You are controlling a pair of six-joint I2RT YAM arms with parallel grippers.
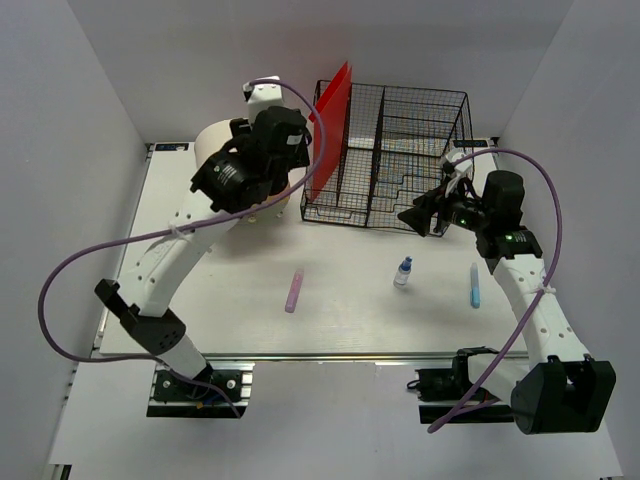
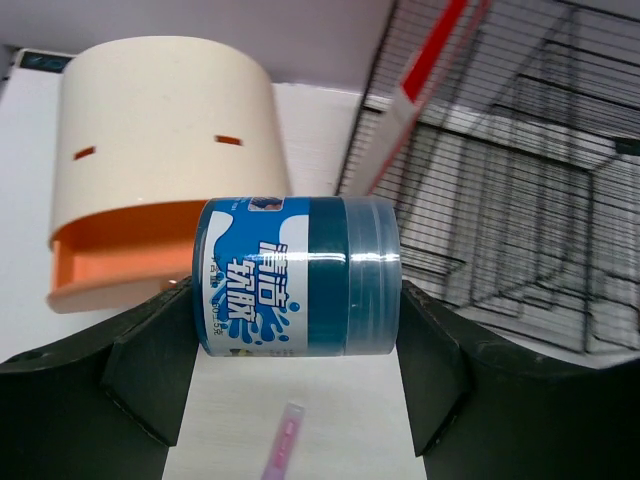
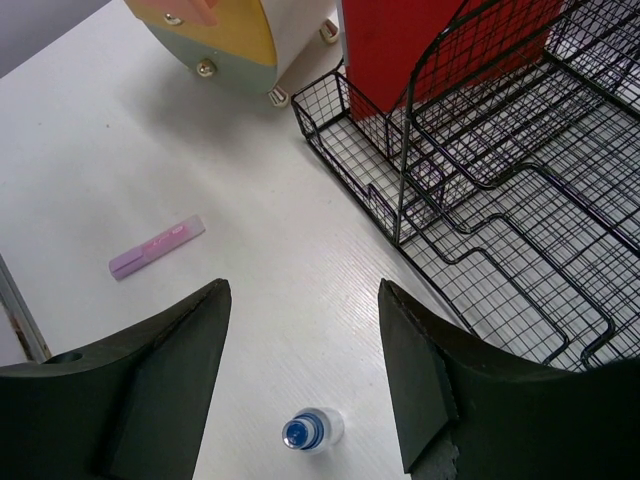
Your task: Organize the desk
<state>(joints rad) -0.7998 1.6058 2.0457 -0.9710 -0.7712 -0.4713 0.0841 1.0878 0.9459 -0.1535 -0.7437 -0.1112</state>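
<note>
**A:** Where does everything sit, starting nearest the arms?

**B:** The desk (image 1: 340,325) lies white under everything. Three strays lie in a row on it: a pink stick (image 1: 294,290), a small blue-capped bottle (image 1: 403,272) standing upright, and a blue stick (image 1: 474,285).

**A:** And the right gripper?

**B:** The right gripper (image 3: 300,370) hovers with its jaws apart and nothing between them. The bottle is just below it. I'd judge it is holding still, not lining up on that bottle, the closest stray.

**A:** The left one?

**B:** The left gripper (image 2: 297,365) is clamped end to end on a blue jar (image 2: 297,275), held sideways off the surface. It faces the cream-and-orange drawer box (image 2: 165,150). The orange drawer looks pulled out, though the jar hides its front, so I'd guess the jar goes there.

**A:** What differs between the views?

**B:** From above, the wrist hides the jar, and only the left wrist camera shows it. Only the overhead view catches the blue stick. At the back stands the black wire basket (image 1: 400,150), with a red sheet (image 1: 332,120) upright at its left end.
</note>
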